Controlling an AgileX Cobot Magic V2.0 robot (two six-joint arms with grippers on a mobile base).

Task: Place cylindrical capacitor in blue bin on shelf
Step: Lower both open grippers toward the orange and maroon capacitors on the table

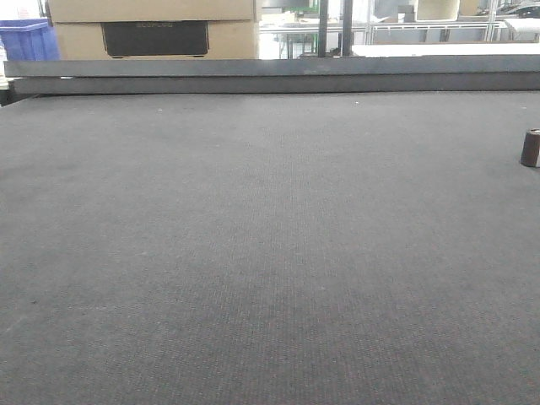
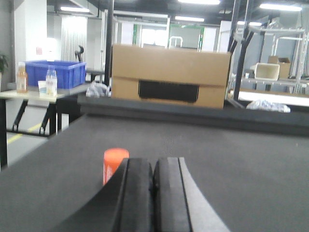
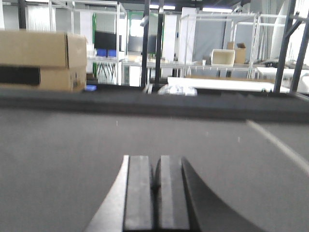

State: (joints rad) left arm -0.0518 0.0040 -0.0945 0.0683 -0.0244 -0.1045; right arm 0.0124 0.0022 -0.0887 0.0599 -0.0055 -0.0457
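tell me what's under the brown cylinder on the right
Only the dark grey mat: the cylindrical capacitor stands upright on it. Whatever its base covers is hidden, and the frame edge cuts its right side.

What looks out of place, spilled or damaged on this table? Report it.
Nothing stands out. The small dark brown-maroon cylindrical capacitor stands upright on the grey mat, at the front view's right edge. A small orange cylinder stands upright by the shut left hand. Nothing looks spilled or damaged.
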